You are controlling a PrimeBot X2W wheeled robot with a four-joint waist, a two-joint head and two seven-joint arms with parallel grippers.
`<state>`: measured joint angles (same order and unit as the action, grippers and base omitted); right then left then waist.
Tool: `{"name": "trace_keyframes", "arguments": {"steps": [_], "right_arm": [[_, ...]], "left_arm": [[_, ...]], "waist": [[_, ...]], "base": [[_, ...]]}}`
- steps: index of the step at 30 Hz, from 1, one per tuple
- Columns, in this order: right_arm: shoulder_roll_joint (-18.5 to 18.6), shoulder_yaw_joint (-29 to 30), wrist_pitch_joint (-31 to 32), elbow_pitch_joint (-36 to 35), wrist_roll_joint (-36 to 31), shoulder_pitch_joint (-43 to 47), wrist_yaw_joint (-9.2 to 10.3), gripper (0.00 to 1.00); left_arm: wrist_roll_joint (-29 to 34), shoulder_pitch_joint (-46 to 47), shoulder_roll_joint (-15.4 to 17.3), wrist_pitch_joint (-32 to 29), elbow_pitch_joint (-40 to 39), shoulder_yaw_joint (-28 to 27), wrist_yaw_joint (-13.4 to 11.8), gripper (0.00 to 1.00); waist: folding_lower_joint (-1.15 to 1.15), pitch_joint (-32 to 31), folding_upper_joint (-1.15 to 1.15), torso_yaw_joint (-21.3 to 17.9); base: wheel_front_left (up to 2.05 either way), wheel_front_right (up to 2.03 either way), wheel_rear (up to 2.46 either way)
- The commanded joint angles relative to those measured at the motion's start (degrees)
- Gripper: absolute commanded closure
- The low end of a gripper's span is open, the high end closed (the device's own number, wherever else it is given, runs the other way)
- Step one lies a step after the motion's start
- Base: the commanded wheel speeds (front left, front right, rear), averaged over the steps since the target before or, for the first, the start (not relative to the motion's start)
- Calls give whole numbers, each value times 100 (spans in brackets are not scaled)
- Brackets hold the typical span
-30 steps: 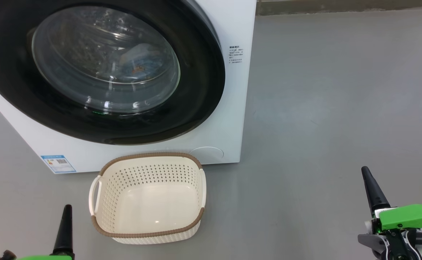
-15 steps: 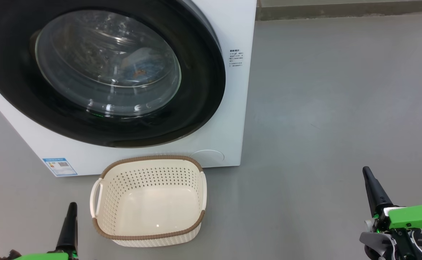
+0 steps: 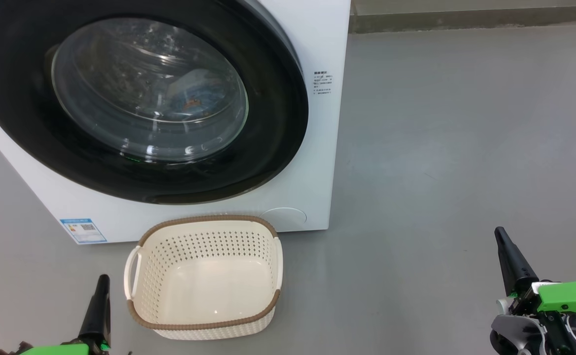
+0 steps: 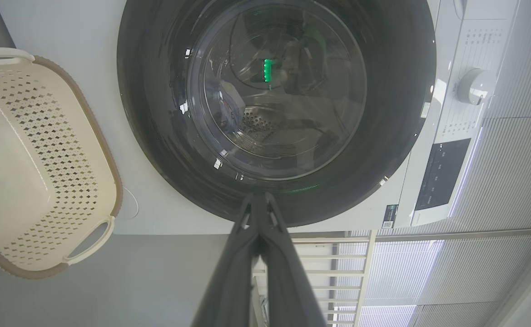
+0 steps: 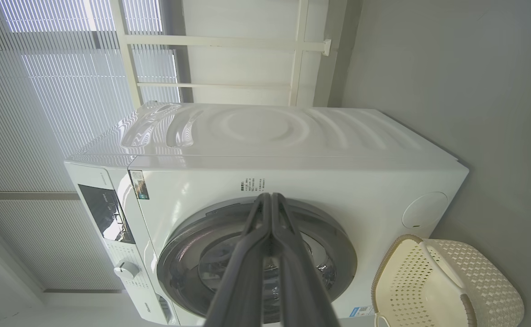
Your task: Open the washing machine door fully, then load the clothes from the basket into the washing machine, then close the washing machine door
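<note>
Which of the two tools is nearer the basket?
The left tool, shut, just beside the basket; the right tool, also shut, sits far off on the opposite side, across the grey floor.

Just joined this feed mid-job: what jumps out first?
The glossy black washing machine door, shut, dominates the head view's upper left, with blue clothes visible through it. In front of it the cream basket stands empty on the grey floor. The left tool and right tool sit shut at the lower corners.
</note>
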<state>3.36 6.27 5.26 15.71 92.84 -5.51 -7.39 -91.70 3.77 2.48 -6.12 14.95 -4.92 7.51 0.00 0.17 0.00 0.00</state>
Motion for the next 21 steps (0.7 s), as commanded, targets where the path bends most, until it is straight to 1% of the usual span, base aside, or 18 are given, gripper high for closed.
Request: {"name": "trace_keyframes", "arguments": {"steps": [1, 21], "right_arm": [[31, -82, 37, -174, 21, -57, -10, 100], [11, -54, 59, -172, -2, -60, -10, 100]], "left_arm": [[-47, 242, 45, -36, -88, -160, -2, 100], [-45, 242, 44, -37, -88, -162, -2, 100]], "waist": [[0, 0, 0, 0], [0, 0, 0, 0]], "base": [[0, 0, 0], [0, 0, 0]]}}
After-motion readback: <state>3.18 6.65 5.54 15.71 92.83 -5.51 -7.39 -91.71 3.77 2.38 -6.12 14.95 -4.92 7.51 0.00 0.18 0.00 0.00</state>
